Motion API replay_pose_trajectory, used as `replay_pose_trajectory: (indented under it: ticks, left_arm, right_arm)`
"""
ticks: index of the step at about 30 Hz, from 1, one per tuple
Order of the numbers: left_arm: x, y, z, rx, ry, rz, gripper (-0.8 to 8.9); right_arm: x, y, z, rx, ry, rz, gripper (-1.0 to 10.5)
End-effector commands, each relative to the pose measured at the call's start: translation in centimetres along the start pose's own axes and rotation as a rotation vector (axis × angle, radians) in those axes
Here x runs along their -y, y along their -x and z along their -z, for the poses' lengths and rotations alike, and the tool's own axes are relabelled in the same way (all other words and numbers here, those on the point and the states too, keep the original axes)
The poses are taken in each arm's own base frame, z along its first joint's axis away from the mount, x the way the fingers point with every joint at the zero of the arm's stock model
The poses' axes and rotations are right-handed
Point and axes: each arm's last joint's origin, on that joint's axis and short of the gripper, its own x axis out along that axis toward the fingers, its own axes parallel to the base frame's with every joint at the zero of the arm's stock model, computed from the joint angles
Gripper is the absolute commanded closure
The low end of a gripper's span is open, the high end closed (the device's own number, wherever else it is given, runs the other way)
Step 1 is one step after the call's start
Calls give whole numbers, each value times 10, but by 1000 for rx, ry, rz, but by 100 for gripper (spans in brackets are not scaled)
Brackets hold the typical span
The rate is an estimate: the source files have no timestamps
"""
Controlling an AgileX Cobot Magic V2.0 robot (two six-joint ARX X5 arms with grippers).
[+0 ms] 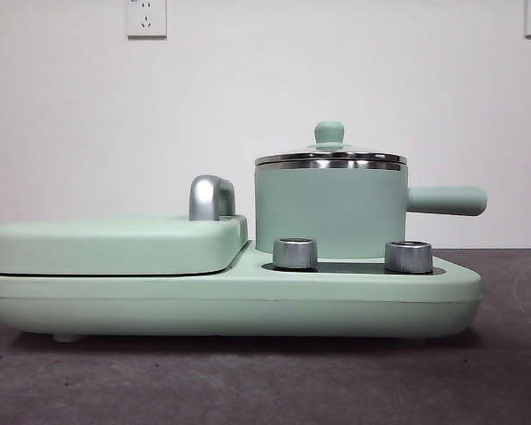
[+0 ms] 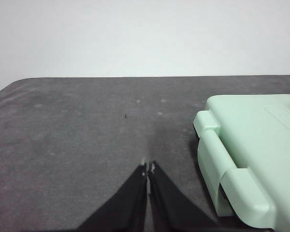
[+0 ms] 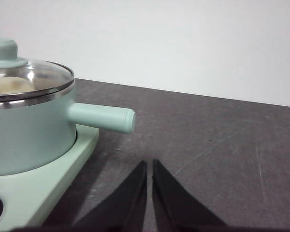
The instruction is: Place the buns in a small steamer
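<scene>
The mint-green cylindrical small steamer [image 1: 330, 211] with steel rim is seated on the right end of a mint-green plastic cooker base [image 1: 230, 301], closed by its steel-rimmed glass lid [image 3: 31, 79] with a green knob [image 1: 329, 134]. Through the glass, one cream-white rounded bun [image 3: 9, 85] is seen inside; a second cannot be made out. The straight green handle [image 1: 446, 200] is pointed toward the table's right edge. A flat, smooth mint-green griddle lid [image 1: 115, 243] with a chrome handle [image 1: 211, 197] is closed on the base's left end. Two steel dials [image 1: 295, 252] are set at the base's front. Over the dark grey table [image 2: 87, 135], the left gripper [image 2: 148, 167] and the right gripper [image 3: 149, 164] are clenched on nothing.
</scene>
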Motion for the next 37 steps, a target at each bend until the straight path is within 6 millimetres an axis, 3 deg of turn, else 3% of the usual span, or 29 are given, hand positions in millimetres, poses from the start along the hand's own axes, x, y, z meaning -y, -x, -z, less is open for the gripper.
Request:
replay_pose_trajectory:
  ticks: [1,37]
  left_arm:
    - [0,-1,5,-7,-3,2,807]
    - [0,-1,5,-7,-3,3,807]
  right_arm:
    - [0,0,0,7,-14,4,928]
    - [0,0,-1,23,-14,5,928]
